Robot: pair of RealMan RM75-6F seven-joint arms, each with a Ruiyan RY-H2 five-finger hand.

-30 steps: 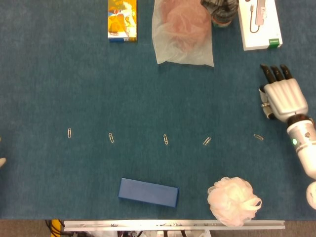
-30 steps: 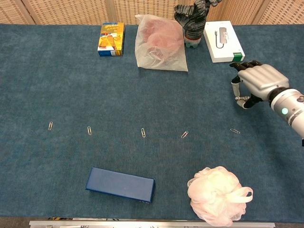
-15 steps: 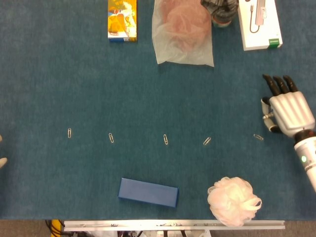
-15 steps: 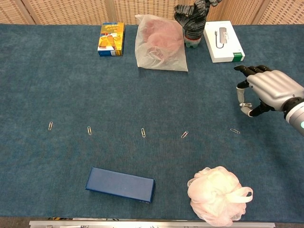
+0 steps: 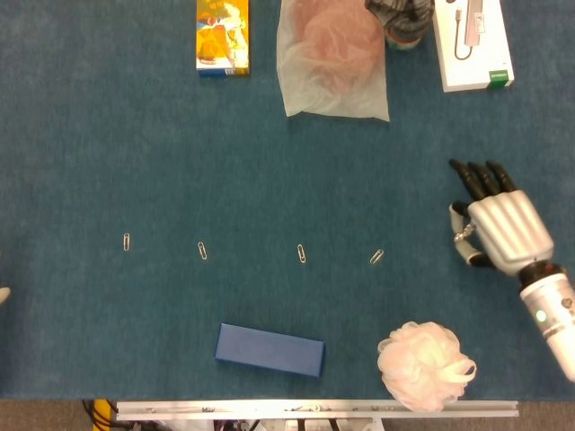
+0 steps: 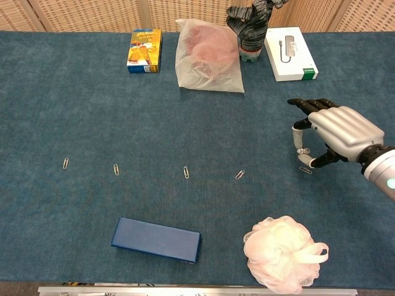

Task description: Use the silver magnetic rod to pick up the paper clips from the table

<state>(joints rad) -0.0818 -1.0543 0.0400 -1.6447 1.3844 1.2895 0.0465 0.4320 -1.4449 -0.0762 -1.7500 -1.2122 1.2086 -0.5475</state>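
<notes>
Your paper clips still lie on the table (image 6: 74,105): four in a row, the nearest clip (image 6: 240,174) at about eight o'clock from your right hand (image 6: 336,132), the farthest clip (image 6: 65,163) well off at nine. A fifth clip (image 6: 305,169) sits right under the hand's thumb. Another clip looks picked up already, and I cannot find the silver rod in either view. Your right hand hovers, fingers extended and slightly apart, thumb curled down, seemingly holding a paper clip. The left hand barely shows.
</notes>
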